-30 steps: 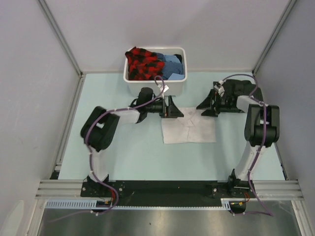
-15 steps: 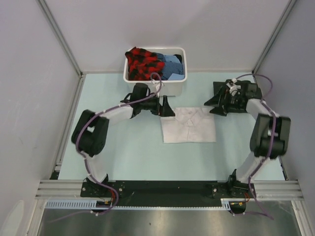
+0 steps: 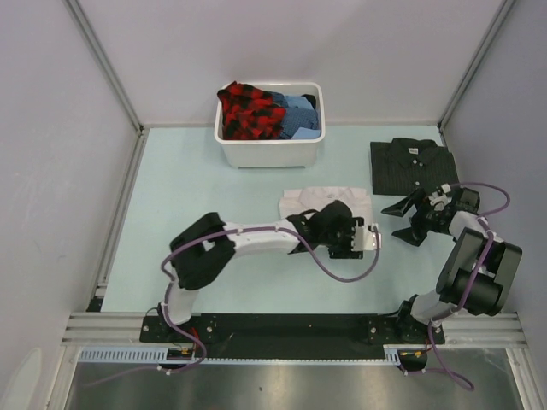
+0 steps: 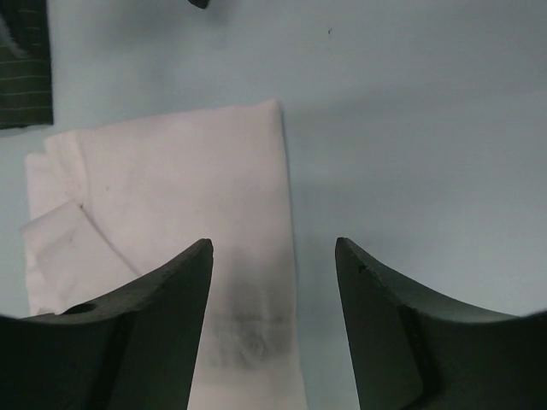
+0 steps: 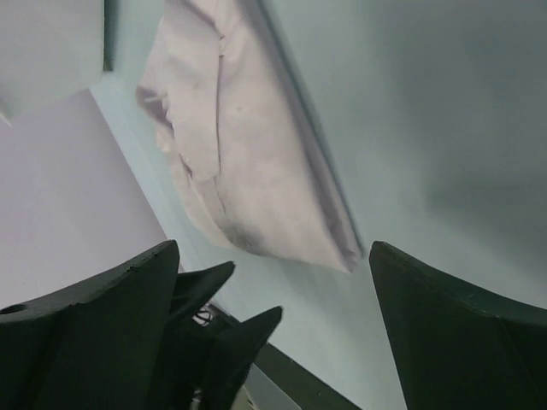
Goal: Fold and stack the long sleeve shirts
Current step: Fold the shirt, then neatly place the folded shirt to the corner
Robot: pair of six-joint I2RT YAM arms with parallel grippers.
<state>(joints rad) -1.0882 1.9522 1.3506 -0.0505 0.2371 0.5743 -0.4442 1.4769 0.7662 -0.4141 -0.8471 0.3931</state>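
A pale green surface (image 3: 197,188) is enclosed by plain grey walls (image 3: 51,128) and metal posts (image 3: 102,64), and a black rail (image 3: 291,326) is seen along the near edge. A white tub (image 3: 269,155), filled with red-checked and blue cloth (image 3: 252,111), is set at the far edge. The white shirt (image 3: 312,198) is laid folded near the middle of the surface, its near part hidden beneath the left arm (image 3: 256,239). The dark shirt (image 3: 413,165) is laid folded at the far right, just beside the white one's corner. The left hand (image 4: 272,248) is seen partly open over the white shirt's edge, one finger above cloth and one above bare surface, with nothing gripped. The right hand (image 5: 273,252) is spread wide and empty, to the right of the white shirt.
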